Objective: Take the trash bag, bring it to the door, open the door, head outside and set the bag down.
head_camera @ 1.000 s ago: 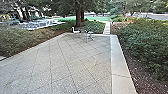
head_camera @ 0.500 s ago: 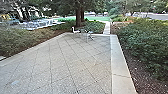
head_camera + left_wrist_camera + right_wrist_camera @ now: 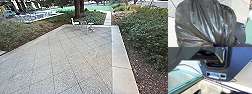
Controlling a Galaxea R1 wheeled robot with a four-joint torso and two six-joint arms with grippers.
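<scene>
Plenty of patio (image 3: 75, 57) ahead in the head view, so I reckon we're on the going-outside step. Left wrist view: trash bag (image 3: 205, 22) over the paving, neck apparently clamped in my left gripper (image 3: 218, 45). Right wrist view: probably the glass door (image 3: 183, 79) close by, right gripper unclear, so I'd roll clear before lowering anything.

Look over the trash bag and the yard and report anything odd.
The trash bag shows no visible tear or spill, and the far chair stands upright. Only a small dark bluish patch on the paving, lower left in the head view, stands out from the grey around it; its cause is unclear.
</scene>
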